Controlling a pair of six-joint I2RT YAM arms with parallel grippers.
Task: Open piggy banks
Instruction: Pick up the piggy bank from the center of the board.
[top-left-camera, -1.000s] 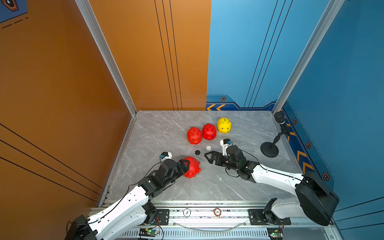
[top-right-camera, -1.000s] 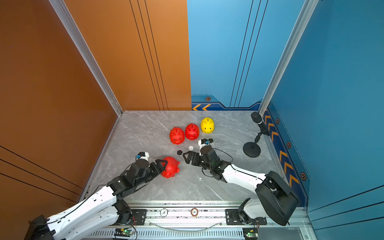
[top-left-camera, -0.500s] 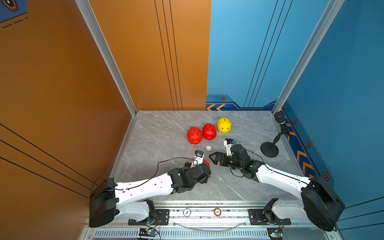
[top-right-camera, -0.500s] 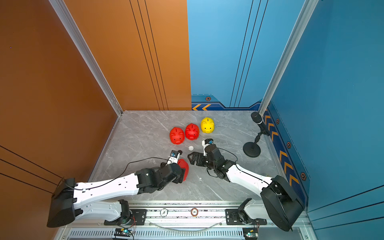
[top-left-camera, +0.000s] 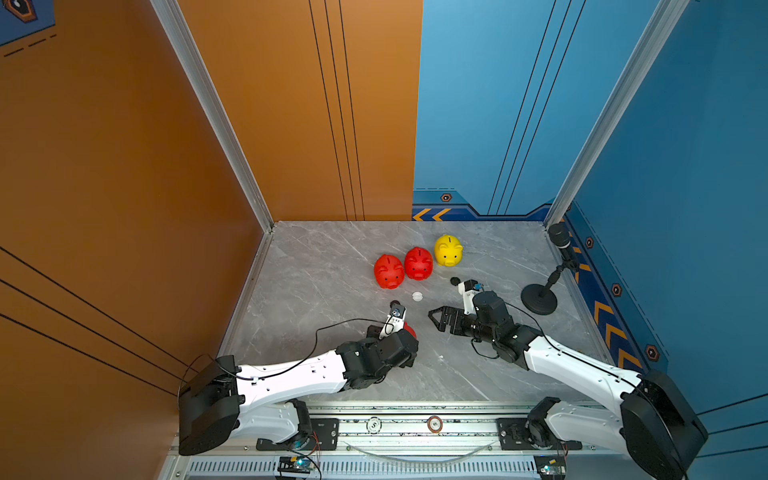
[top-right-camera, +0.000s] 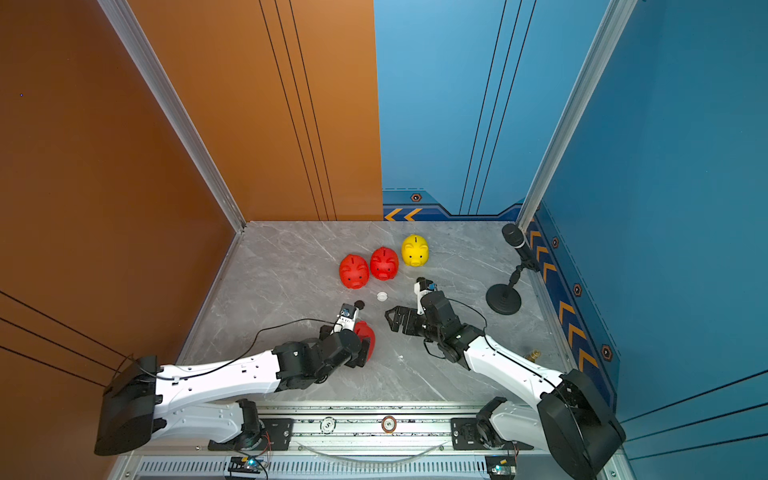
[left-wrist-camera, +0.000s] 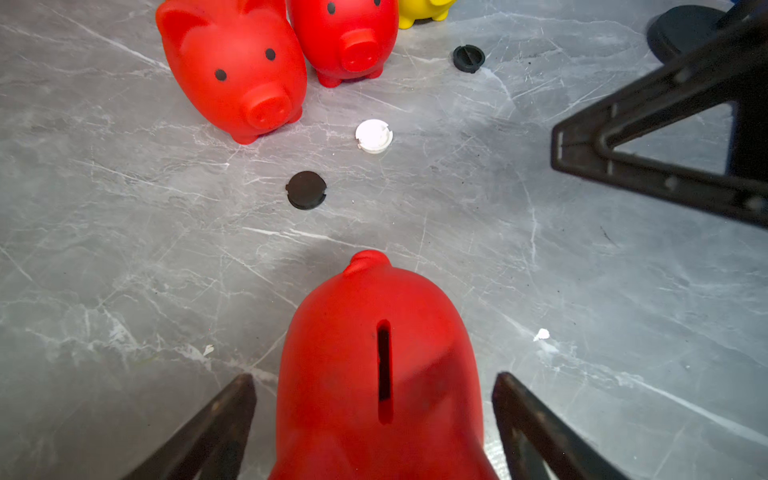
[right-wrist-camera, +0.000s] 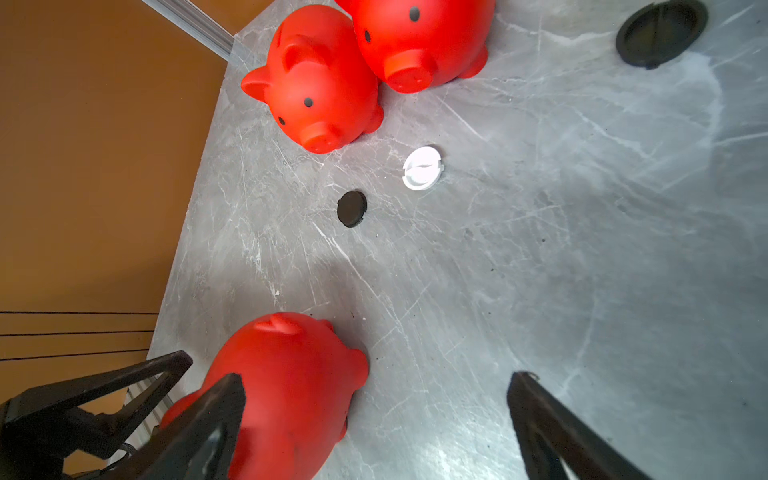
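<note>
Near red piggy bank (left-wrist-camera: 332, 353): smooth plastic, soft sheen. Tabletop (left-wrist-camera: 124, 249): grey marble-look, polished, finely scratched. Black plug (left-wrist-camera: 306, 190): matt; white plug (left-wrist-camera: 373, 136): smooth plastic.

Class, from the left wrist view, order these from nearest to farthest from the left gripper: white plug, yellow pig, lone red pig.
1. Lone red pig, right inside the left gripper.
2. White plug, beyond it, mid-table.
3. Yellow pig, in the far row.
</note>
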